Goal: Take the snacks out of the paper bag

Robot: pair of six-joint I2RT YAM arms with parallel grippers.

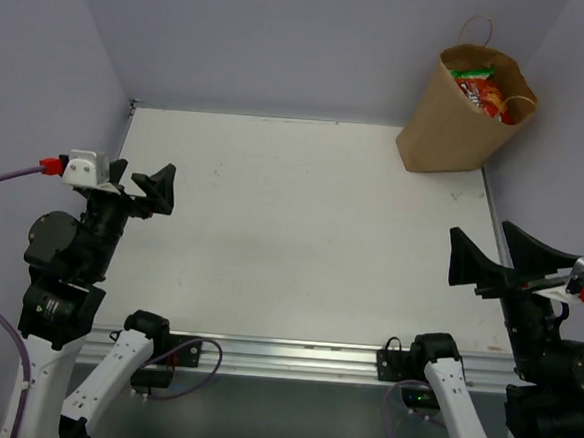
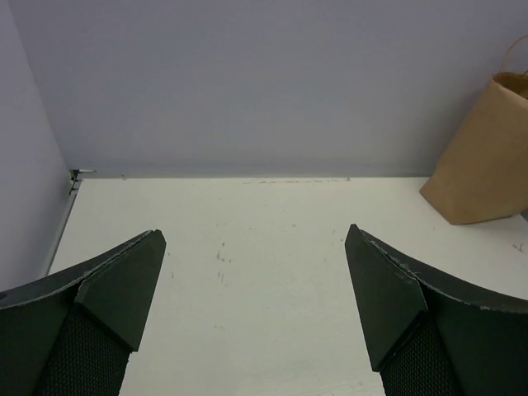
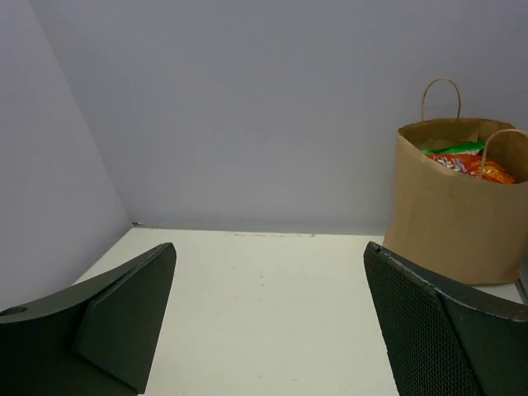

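- Tall brown kraft paper bag (image 1: 454, 125) upright in the far right corner of the white table (image 1: 301, 230), mouth open, close to the pale lilac back wall (image 1: 285, 38).
- Thin twisted paper handles (image 1: 480, 30) sticking up off the rim, one loop at the back, one at the front.
- Shiny snack packets (image 1: 484, 92) down inside the bag, only the tops peeking over the rim: green-and-white towards the back, red and orange in front. Impossible to tell how many.
- Right wrist view: bag on the right-hand side, green and orange packet tops showing at the mouth.
- Left wrist view: just the bag's plain brown side at the far right edge, contents hidden.
- Left gripper (image 1: 142, 180) up over the near left part of the table, spread wide, nothing between the fingers.
- Right gripper (image 1: 481, 240) up by the near right edge of the table, also spread wide and holding nothing.
- Both well apart from the bag, neither touching it nor any packet.
- Nothing lying on the table between the grippers and the bag.
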